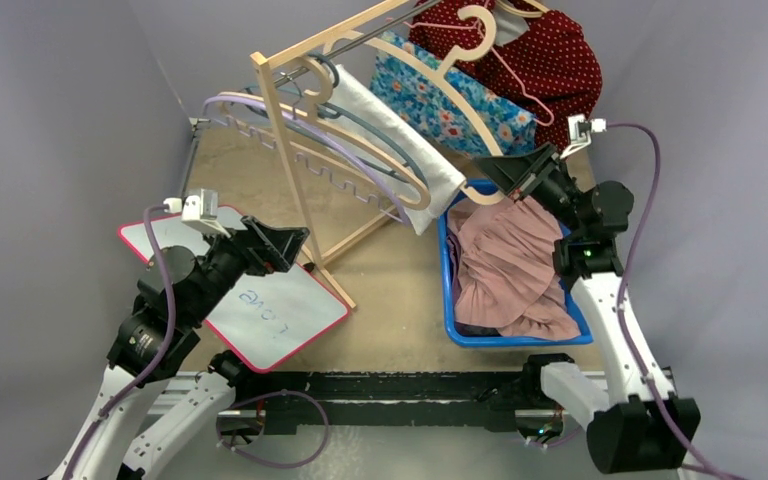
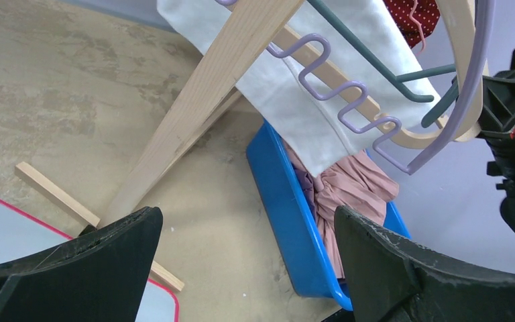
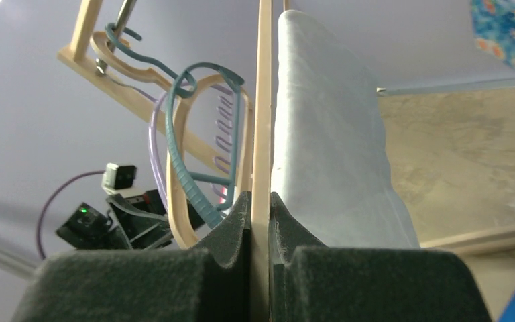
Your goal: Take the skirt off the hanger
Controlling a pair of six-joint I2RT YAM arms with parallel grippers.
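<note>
Tan surface (image 1: 390,300), grey walls: the white skirt (image 1: 400,130) hangs draped on a wooden hanger (image 3: 263,100), its long axis slanting from the rack (image 1: 285,130) rail down toward the blue bin (image 1: 447,290). The right claw (image 3: 260,201) pinches the hanger's thin edge, a grip only the right wrist view shows plainly. The left claw (image 2: 245,218) gapes wide near the rack's leg, beside a whiteboard (image 1: 280,310).
</note>
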